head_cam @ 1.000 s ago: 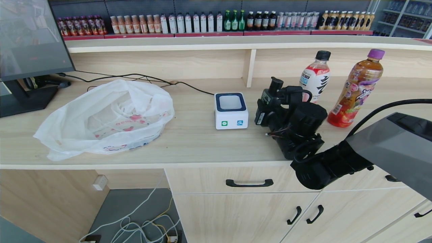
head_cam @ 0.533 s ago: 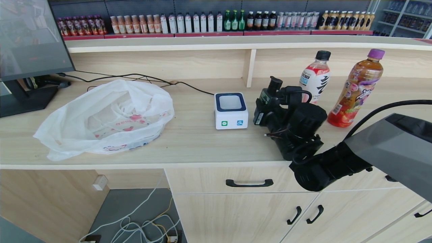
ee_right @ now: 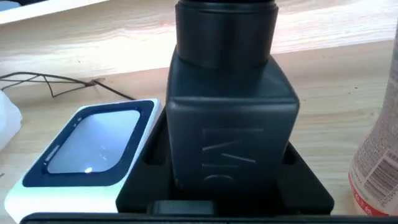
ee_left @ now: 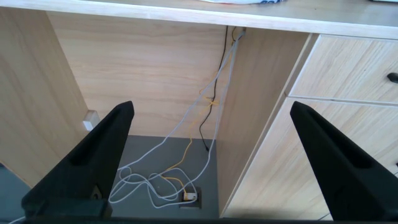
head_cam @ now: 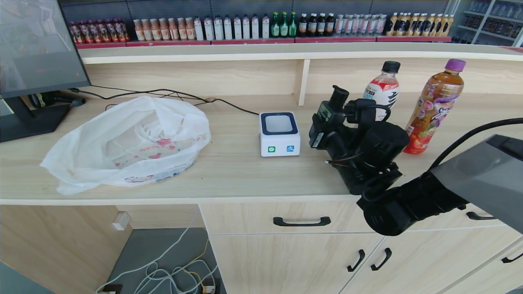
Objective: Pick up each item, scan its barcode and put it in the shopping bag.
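Observation:
My right gripper (head_cam: 331, 131) is shut on a square black bottle (head_cam: 337, 99) with a round black cap, held well above the counter. It hangs right of the white barcode scanner (head_cam: 280, 132), whose blue-rimmed window (ee_right: 93, 146) faces up beside the black bottle (ee_right: 227, 124). A white plastic shopping bag (head_cam: 130, 143) lies open on the left of the counter. Behind the arm stand a white-labelled bottle (head_cam: 384, 86) with a black cap and an orange drink bottle (head_cam: 435, 106) with a purple cap. My left gripper (ee_left: 211, 112) is open, holding nothing.
A monitor (head_cam: 36, 45) stands at the counter's (head_cam: 245, 175) far left, with black cables (head_cam: 171, 94) running behind the bag. An upright divider (head_cam: 302, 81) splits the raised back shelf. Drawers (head_cam: 302, 221) sit under the front edge, and loose cables (ee_left: 165, 186) lie on the floor.
My right arm has lifted the black bottle a little up and to the right, away from the scanner, and now covers more of the white-labelled bottle. Everything else is still.

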Robot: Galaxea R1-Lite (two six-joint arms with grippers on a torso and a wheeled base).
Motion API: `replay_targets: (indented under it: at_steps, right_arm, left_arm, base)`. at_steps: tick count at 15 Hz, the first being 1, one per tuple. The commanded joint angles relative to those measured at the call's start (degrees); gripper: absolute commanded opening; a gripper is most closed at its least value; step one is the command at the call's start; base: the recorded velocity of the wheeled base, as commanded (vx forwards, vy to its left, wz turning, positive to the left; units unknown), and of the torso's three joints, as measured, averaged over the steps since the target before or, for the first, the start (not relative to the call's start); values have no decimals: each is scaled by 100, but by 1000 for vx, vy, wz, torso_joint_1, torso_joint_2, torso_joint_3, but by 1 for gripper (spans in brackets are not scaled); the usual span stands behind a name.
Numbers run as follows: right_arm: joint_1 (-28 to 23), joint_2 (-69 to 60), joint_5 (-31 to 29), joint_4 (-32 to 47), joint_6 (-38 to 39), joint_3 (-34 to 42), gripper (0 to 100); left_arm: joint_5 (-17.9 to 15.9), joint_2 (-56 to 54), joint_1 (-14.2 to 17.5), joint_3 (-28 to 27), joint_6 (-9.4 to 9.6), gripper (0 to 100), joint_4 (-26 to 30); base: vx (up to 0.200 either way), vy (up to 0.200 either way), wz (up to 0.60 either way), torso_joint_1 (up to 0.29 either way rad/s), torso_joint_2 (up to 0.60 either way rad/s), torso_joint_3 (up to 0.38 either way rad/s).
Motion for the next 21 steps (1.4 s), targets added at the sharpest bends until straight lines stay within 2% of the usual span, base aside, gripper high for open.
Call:
replay_targets:
  at_steps: [1,6,8,14,17,21]
  right_arm:
    - [-21,-705,-1,69,145,159,0]
    - [14,-2603,-71,52,206,2101,0]
    - [111,-2972,-71,43,285,2593,0]
    - [498,-3025,-97,-71,329,2672,0]
    - [964,-3025,-106,-256,373,2681,0]
    - [1219,-3095,70,-484,821,2628,0]
  left_arm:
    - [0,-1,1,0,-1,100,0]
    - [0,-1,1,0,-1,100,0]
    - [0,-1,1,0,-1,100,0]
    - [0,-1,1,0,-1,100,0]
    - [0,-1,1,0,-1,100,0]
    - [0,-1,1,0,-1,100,0]
  base:
    - [0,0,0,0,0,0]
    - [0,0,0,0,0,0]
    - [0,0,0,0,0,0]
    - [0,0,0,0,0,0]
    - [0,0,0,0,0,0]
    - [0,0,0,0,0,0]
